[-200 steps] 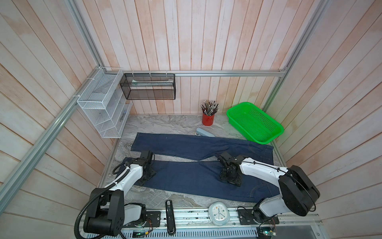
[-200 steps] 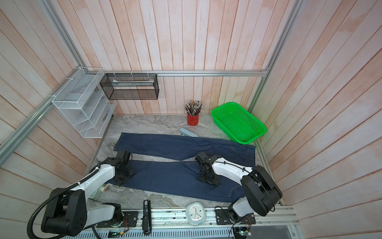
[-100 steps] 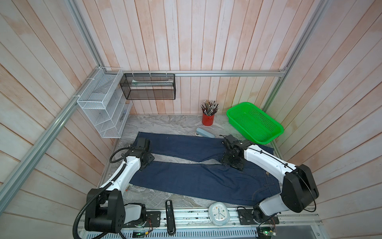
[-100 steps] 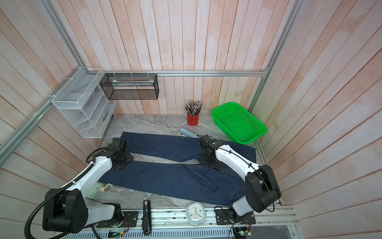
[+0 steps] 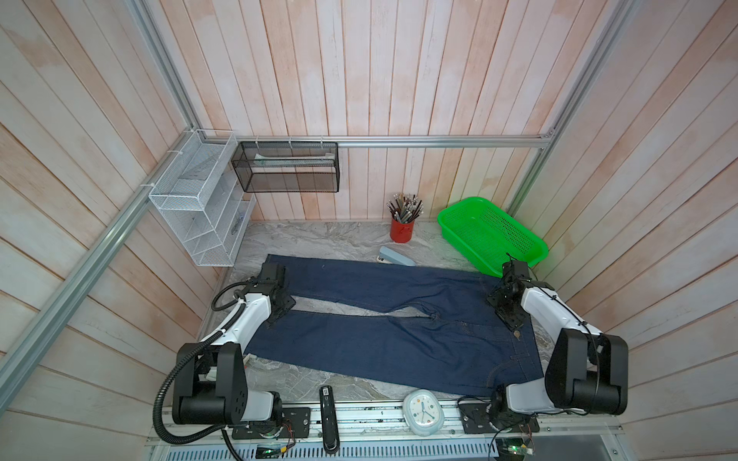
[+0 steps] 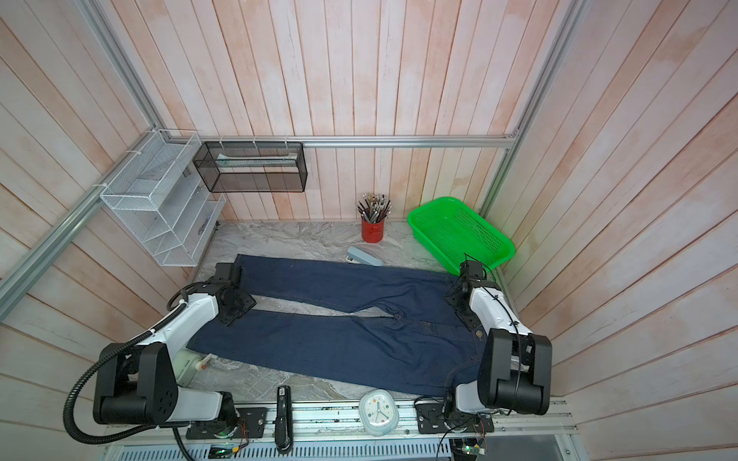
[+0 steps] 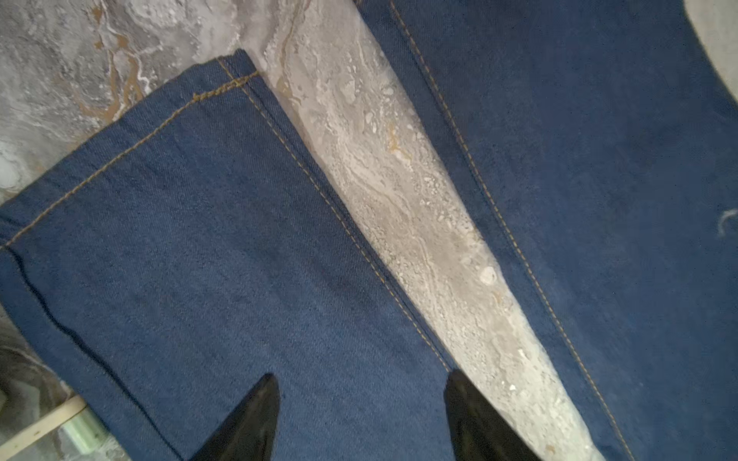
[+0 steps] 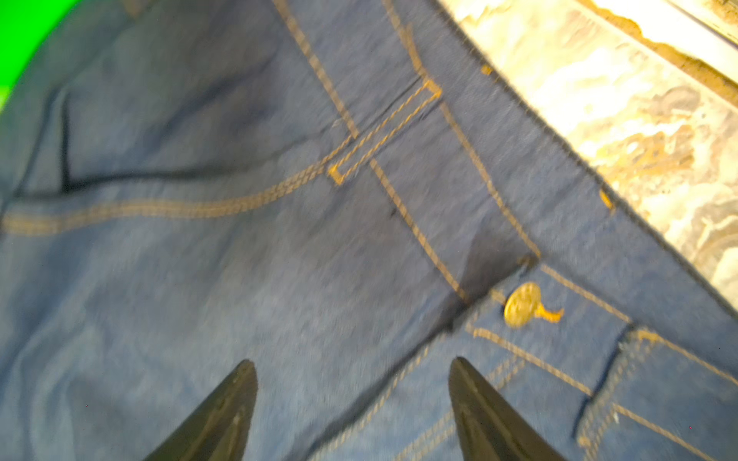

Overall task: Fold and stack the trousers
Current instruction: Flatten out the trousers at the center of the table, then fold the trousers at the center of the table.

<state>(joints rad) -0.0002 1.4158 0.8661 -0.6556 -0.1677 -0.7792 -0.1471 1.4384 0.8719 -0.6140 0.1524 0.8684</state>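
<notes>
**Trousers [image 5: 399, 347] flat and unfolded on the table [image 5: 319, 235]**

At the near edge, on the metal rail between the two arm bases: a white clock [image 5: 423, 412] and a long black object [image 5: 329, 415].

Just beyond, covering most of the marble-look surface: dark blue denim with tan stitching. Waist at the right end, both legs stretched out to the left, parted by a thin wedge of bare table.

Over the leg ends: the left gripper [image 7: 360, 377], fingers spread wide with nothing between them, above one leg close to its hem. Hard to judge whether touching the cloth.

Over the waist: the right gripper [image 8: 352, 361], likewise spread and empty, pointed at the denim near the brass button [image 8: 522, 304]. Blurred close-up, contact unclear.

Farther back, just past the far leg: a grey stapler [image 5: 395, 257]. Behind it, by the back wall: a red cup [image 5: 402, 230] full of pencils. In the far right corner: a green basket [image 5: 491, 235], its near end just beside the waistband.

On the left wall, a white wire rack [image 5: 199, 215]; on the back wall, a black mesh shelf [image 5: 287, 167].
</notes>
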